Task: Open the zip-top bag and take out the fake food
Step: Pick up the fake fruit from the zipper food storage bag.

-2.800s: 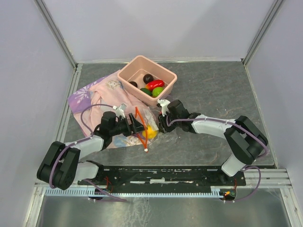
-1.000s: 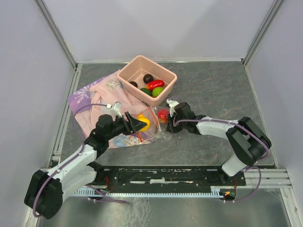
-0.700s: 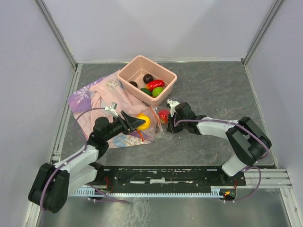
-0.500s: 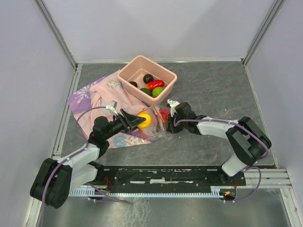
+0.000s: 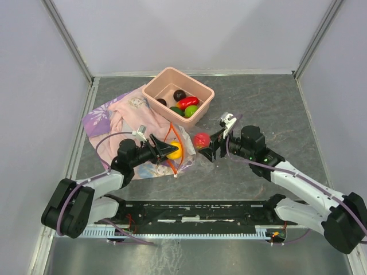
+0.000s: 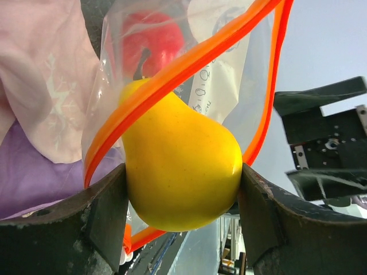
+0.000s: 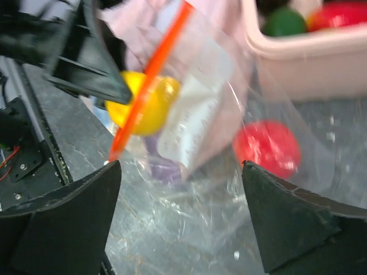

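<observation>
- Spanning the frame's middle, a dark grey mottled surface (image 5: 269, 109) sits between pale walls (image 5: 189, 34).
- Zip-top bag (image 5: 186, 156) lies centre, partly on printed cloth (image 5: 112, 117).
- Left jaws grip a yellow pear (image 5: 175, 150) at the bag's mouth; right jaws gape, empty.

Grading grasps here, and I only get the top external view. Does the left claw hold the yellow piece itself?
Observer: Yes. In the left wrist view the left claw clamps a yellow pear from both sides.
Operator: Is it clear of the bag?
Observer: No, the bag has its orange zip strip looped around the pear.
Operator: And the right claw?
Observer: In the right wrist view the right claw is open and empty. A red apple shows through the clear plastic ahead.
</observation>
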Robot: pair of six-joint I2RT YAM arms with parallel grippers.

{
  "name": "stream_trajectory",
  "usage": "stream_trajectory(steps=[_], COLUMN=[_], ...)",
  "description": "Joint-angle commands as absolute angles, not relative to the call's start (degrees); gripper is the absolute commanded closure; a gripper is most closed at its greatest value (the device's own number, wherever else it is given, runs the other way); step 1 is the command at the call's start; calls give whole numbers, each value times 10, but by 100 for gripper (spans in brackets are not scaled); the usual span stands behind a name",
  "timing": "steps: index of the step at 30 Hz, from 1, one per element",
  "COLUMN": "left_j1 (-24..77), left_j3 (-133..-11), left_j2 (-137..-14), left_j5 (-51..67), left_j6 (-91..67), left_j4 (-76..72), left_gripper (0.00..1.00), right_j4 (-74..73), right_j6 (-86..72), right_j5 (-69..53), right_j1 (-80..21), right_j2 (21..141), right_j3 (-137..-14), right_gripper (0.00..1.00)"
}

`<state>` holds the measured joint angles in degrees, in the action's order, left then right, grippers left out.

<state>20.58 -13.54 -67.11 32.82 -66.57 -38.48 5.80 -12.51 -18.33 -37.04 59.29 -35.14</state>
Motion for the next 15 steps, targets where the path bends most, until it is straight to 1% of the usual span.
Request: stream_trajectory(steps=[1, 5, 8, 10, 15], left_j1=[204, 203, 204, 204, 204], left_j3=[-145, -146, -141, -138, -137], left_j2=[-676, -680, -681, -680, -672], left_j5=[361, 374, 380, 384, 399], left_j6=[-627, -620, -615, -614, -605], left_j4=[-431, -430, -427, -428, -421], left_gripper=[76, 76, 76, 76, 77], right_j4=[197, 332, 390, 378, 282], right_j6=[-86, -32, 12, 60, 169], right_j5=[-299, -352, -385, -375, -310], right_j1=[-390, -438, -468, -489, -512], right_j2=[601, 657, 706, 731, 752], right_j3=[-340, -342, -351, -366, -403], right_gripper=[0, 1, 1, 1, 1])
